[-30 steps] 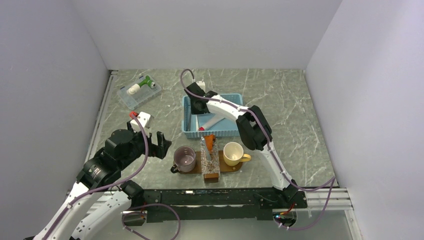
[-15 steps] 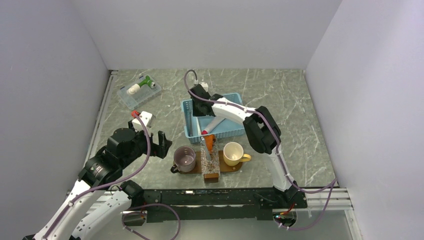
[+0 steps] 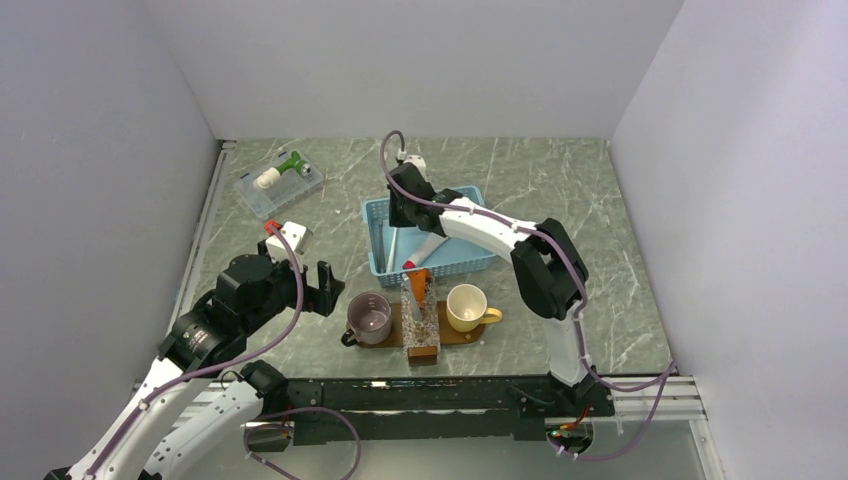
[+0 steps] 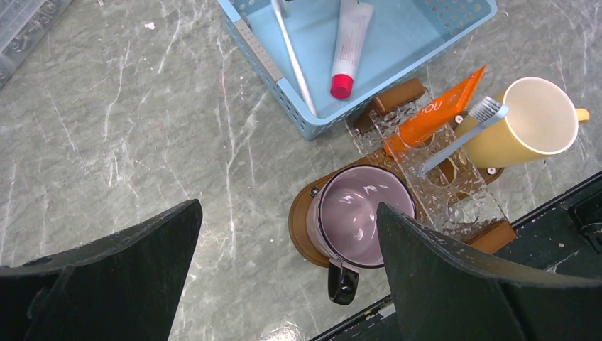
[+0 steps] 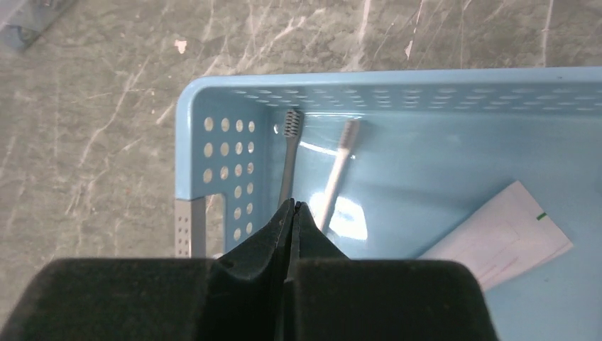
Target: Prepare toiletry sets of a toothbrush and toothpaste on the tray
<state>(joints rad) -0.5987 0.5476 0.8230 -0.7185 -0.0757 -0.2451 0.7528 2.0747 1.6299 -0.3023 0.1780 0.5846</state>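
Observation:
My right gripper [image 5: 293,204] is shut, its tips raised over the blue basket [image 5: 213,106] at the left wall. A thin dark grey toothbrush [image 5: 287,160] lies there, and its handle runs behind my left fingertip. Nothing shows between the jaws. In the top view that gripper [image 3: 399,213] sits over the basket's left half. The orange toothpaste [image 4: 433,114] stands in a clear holder [image 4: 461,192] on the brown tray [image 4: 302,224], with a light-blue toothbrush [image 4: 461,135] beside it. My left gripper [image 4: 287,209] hangs open above the table, left of the tray.
A purple mug [image 4: 362,217] and a yellow mug [image 4: 536,117] stand on the tray's ends. A white tube with a red cap [image 4: 349,42] lies in the basket, near a pale stick [image 5: 339,167]. A clear plastic box [image 3: 278,183] sits at the back left.
My right gripper has risen and shifted a little to the right, and the basket has turned slightly. The left arm has barely moved.

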